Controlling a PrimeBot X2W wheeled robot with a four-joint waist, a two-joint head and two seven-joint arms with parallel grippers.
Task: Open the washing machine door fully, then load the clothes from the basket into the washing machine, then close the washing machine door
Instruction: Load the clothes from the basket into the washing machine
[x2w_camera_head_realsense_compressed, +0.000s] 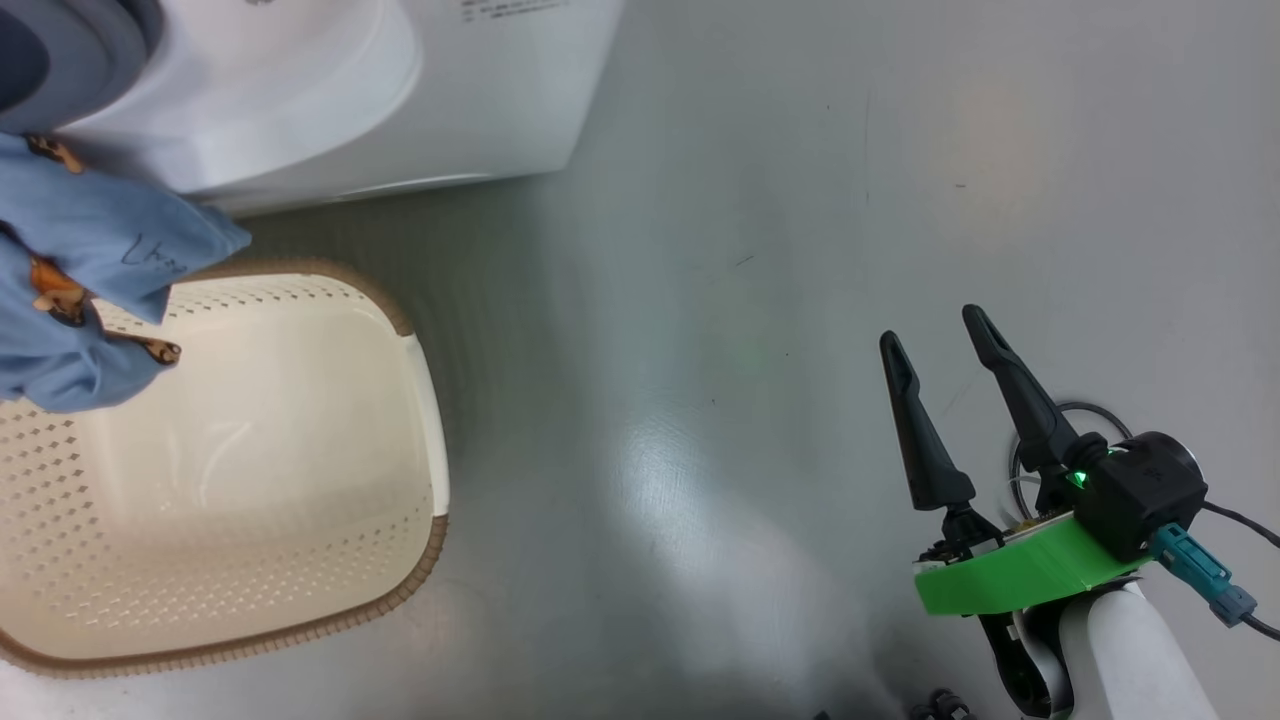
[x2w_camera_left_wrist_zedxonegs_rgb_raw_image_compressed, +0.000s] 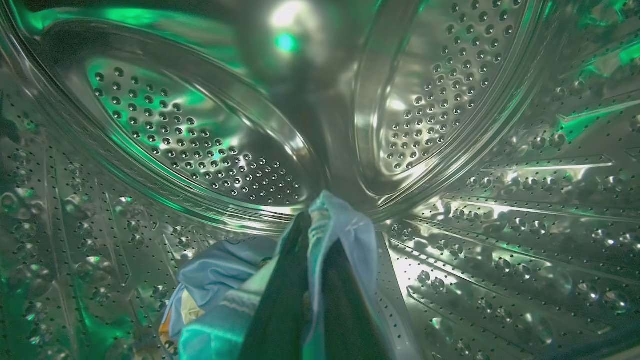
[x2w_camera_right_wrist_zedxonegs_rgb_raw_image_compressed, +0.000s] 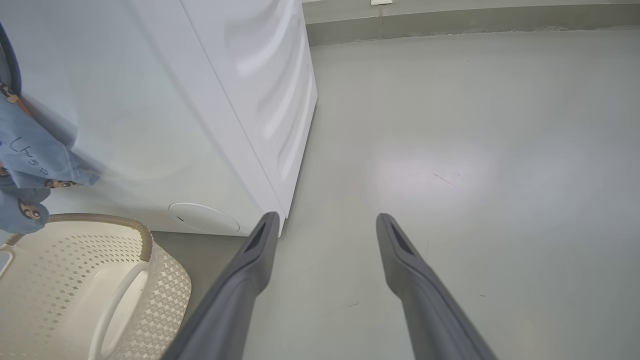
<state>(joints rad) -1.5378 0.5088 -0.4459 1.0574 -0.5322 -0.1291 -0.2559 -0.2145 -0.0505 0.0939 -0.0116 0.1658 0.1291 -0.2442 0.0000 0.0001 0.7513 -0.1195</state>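
Note:
My left gripper (x2w_camera_left_wrist_zedxonegs_rgb_raw_image_compressed: 320, 220) is inside the washing machine's steel drum (x2w_camera_left_wrist_zedxonegs_rgb_raw_image_compressed: 200, 150), shut on a fold of the light-blue clothes (x2w_camera_left_wrist_zedxonegs_rgb_raw_image_compressed: 345, 235). More of the fabric lies bunched below it. The clothes (x2w_camera_head_realsense_compressed: 80, 270) trail out of the grey-blue gasket (x2w_camera_head_realsense_compressed: 90, 40) and hang over the basket (x2w_camera_head_realsense_compressed: 430, 560), whose inside is bare. The white washing machine (x2w_camera_head_realsense_compressed: 400, 100) stands behind the basket. My right gripper (x2w_camera_head_realsense_compressed: 932, 328) is open over the floor, well right of the basket, with nothing between its fingers. The washing machine door is out of view.
Grey floor stretches right of the washing machine (x2w_camera_right_wrist_zedxonegs_rgb_raw_image_compressed: 200, 100) to a wall base (x2w_camera_right_wrist_zedxonegs_rgb_raw_image_compressed: 450, 20). The basket (x2w_camera_right_wrist_zedxonegs_rgb_raw_image_compressed: 165, 290) sits against the machine's front, with the clothes (x2w_camera_right_wrist_zedxonegs_rgb_raw_image_compressed: 30, 150) hanging above it. The right gripper (x2w_camera_right_wrist_zedxonegs_rgb_raw_image_compressed: 327, 220) points past the machine's corner. A dark cable (x2w_camera_head_realsense_compressed: 1040, 420) loops by my right wrist.

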